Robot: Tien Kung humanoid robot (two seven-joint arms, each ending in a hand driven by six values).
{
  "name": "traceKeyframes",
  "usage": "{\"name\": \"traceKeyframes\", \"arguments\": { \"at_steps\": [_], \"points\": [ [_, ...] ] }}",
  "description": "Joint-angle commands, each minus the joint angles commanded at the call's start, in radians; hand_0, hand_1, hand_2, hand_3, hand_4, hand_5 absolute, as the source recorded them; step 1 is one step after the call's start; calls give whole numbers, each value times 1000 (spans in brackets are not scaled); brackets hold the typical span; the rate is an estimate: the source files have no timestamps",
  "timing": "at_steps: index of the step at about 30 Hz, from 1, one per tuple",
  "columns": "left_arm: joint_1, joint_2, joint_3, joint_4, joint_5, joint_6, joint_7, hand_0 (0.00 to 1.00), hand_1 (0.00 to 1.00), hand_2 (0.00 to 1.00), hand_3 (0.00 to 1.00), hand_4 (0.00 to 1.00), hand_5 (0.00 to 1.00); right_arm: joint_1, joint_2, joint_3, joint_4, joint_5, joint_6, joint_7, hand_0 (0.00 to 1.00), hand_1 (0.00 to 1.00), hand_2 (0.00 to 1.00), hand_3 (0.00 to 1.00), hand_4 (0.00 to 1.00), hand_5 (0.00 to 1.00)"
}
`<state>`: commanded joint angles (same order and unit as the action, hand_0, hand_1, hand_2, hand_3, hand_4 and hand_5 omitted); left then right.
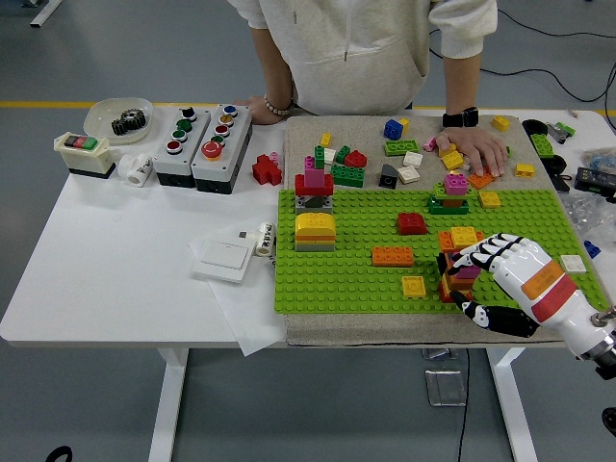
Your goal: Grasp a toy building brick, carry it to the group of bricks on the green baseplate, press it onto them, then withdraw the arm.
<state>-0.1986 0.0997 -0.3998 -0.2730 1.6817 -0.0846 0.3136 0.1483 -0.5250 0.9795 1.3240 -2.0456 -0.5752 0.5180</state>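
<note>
Near the middle of the near edge of the green studded plastic baseplate, the right hand is curled around a small stack of red, orange and pink plastic bricks.

The stack stands on the plate just below an orange and yellow brick pile, and I cannot tell which piece is the carried one. Such bricks are light, stiff and smooth, so I judge a hold on two opposite flat sides is best, with a straight push from above. Near it lie a flat yellow brick, a flat orange brick and a dark red brick, all apart from the stack. A person's hand rests flat on the loose bricks at the far side of the white surface.
</note>
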Motion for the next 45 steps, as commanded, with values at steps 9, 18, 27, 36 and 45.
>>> {"name": "traceKeyframes", "arguments": {
  "at_steps": [9,18,27,36,45],
  "points": [
    [-1,0,3,-1,-4,-1,-1,519,609,674,601,622,727,4,4,-3,-14,-3,-1,0,592,573,600,539,648,323],
    [-2,1,2,0,-2,-3,-2,519,610,674,599,622,727,3,9,-5,-18,-7,-4,1,590,572,601,541,652,324],
    [-4,1,3,0,-5,-4,-3,520,607,674,600,622,727,4,13,-9,-26,-12,-5,0,585,571,601,541,656,328],
    [-2,0,0,0,-1,-7,-4,519,610,674,599,622,727,-6,17,-6,-31,-18,-8,-1,579,563,599,543,658,325],
    [3,-1,-4,0,6,-12,-5,518,611,674,600,623,727,-17,19,-5,-30,-20,-10,0,577,562,597,543,658,323]
  ]
}}
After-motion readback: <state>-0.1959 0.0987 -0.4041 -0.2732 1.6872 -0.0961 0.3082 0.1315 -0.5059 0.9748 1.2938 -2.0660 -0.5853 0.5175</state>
